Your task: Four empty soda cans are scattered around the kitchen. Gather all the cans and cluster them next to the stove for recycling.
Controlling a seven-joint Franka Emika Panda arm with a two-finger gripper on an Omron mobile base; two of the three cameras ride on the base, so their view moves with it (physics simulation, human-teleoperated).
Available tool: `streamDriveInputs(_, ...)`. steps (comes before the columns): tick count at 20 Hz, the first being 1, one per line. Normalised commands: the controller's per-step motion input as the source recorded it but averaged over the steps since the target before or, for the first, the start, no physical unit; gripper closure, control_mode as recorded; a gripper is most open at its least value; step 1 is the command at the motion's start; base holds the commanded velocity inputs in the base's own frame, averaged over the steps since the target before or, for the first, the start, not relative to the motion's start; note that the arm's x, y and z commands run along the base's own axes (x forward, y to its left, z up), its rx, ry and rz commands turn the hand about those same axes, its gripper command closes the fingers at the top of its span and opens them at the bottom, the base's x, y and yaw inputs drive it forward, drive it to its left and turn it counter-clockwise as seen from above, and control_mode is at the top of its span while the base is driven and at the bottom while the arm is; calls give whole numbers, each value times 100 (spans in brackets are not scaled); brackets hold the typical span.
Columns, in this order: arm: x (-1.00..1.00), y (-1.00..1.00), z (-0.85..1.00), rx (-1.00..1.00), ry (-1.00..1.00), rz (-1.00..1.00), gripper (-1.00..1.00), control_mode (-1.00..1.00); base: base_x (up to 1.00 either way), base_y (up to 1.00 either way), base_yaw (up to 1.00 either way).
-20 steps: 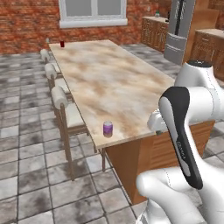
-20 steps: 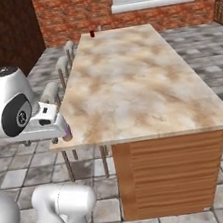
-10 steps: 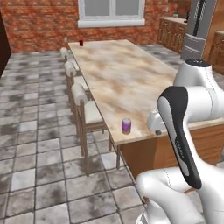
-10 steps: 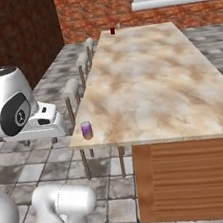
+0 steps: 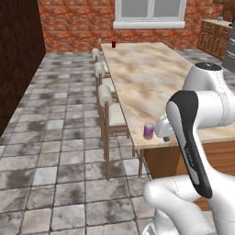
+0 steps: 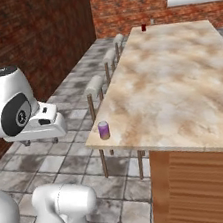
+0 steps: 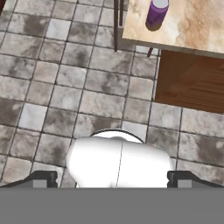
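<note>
A purple soda can (image 5: pixel 148 130) (image 6: pixel 103 130) stands upright near the front left corner of the long marbled table (image 5: pixel 147 78) (image 6: pixel 180 83). Seen from the hand, this purple can (image 7: pixel 157 11) sits at the top, well ahead of my gripper (image 7: pixel 113 179). The gripper is open, its two dark fingertips (image 7: pixel 43 178) far apart with nothing between them, and it hangs over the tile floor beside the table corner. A small red soda can (image 5: pixel 114 44) (image 6: pixel 143 28) stands at the table's far end. The stove is out of view.
Three chairs (image 5: pixel 108 98) (image 6: pixel 95 85) line the table's left side, close to the purple can. The table's wooden base (image 6: pixel 195 182) (image 7: pixel 192 78) is right of the hand. Grey tile floor (image 5: pixel 55 137) spreads to the left. A dark brick wall (image 6: pixel 32 39) bounds that side.
The whole picture has shifted, so the base has moved: the table and purple can sit further right and look closer. The gripper stays open and empty.
</note>
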Motion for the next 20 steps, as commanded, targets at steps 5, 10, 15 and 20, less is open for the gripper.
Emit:
streamDriveInputs(5, 0, 0, 0, 0, 0, 0, -100, 100, 11, -31, 21)
streamDriveInputs(10, 0, 0, 0, 0, 0, 0, -100, 100, 0, -52, 6)
streamDriveInputs(15, 0, 0, 0, 0, 0, 0, -100, 100, 6, -48, 0)
streamDriveInputs(20, 0, 0, 0, 0, 0, 0, -100, 100, 22, -27, 0)
